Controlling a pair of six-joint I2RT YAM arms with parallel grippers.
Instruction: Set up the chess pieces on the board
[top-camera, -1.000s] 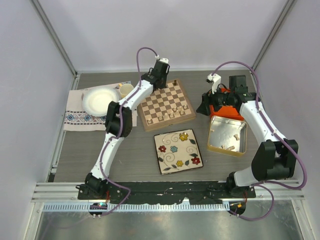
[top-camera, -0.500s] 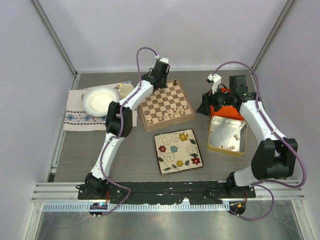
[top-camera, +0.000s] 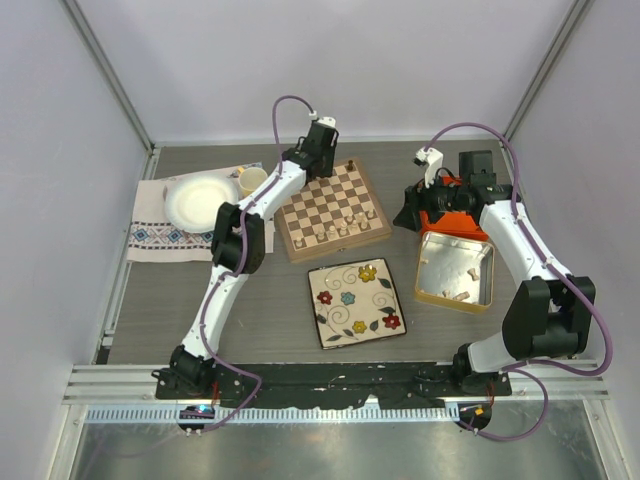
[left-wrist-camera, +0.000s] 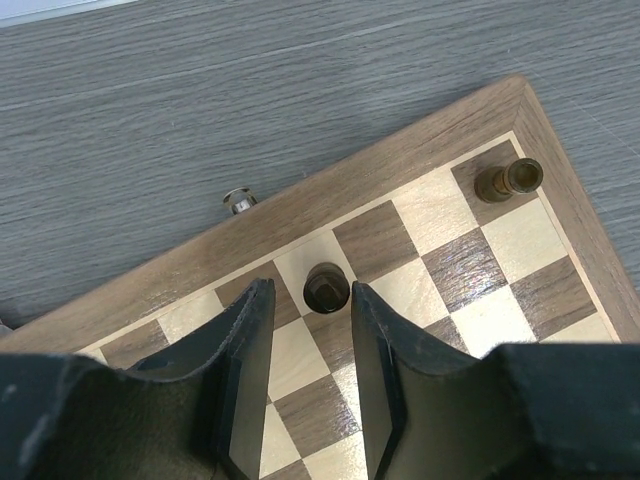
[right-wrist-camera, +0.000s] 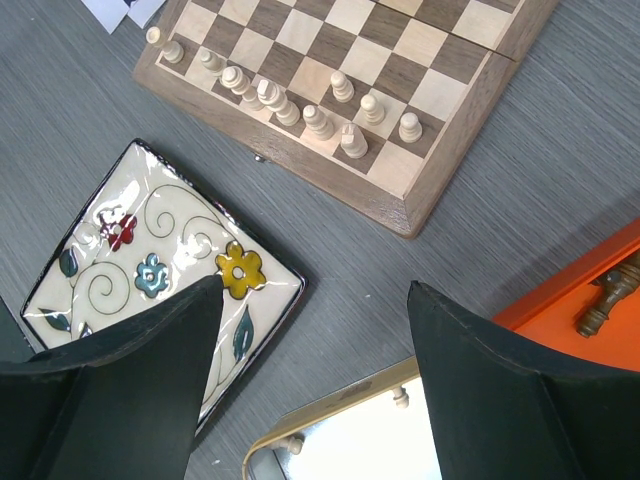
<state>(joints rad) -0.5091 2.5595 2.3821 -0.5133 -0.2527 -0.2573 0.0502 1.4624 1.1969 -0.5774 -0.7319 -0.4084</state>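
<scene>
Jaws of the left gripper (left-wrist-camera: 311, 300) stand parted beside a dark chess piece (left-wrist-camera: 327, 288) upright at the board's (left-wrist-camera: 400, 150) eleven o'clock edge, likely freeing it on its home square; right gripper (right-wrist-camera: 315, 290) spread, empty.

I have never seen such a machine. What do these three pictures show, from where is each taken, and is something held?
Two robot arms stand side by side. The wide picture looks down from above and behind them. The other two come from a camera on each wrist; the dark shapes at the bottom are that arm's fingers. On the table: the chessboard, carrying pale pieces, a floral plate, a tin, an orange box, a cup, and a white plate on a cloth. The left gripper stands open, its tips on either side of a dark piece on the board's edge row, not gripping it. The right gripper is open and empty.
</scene>
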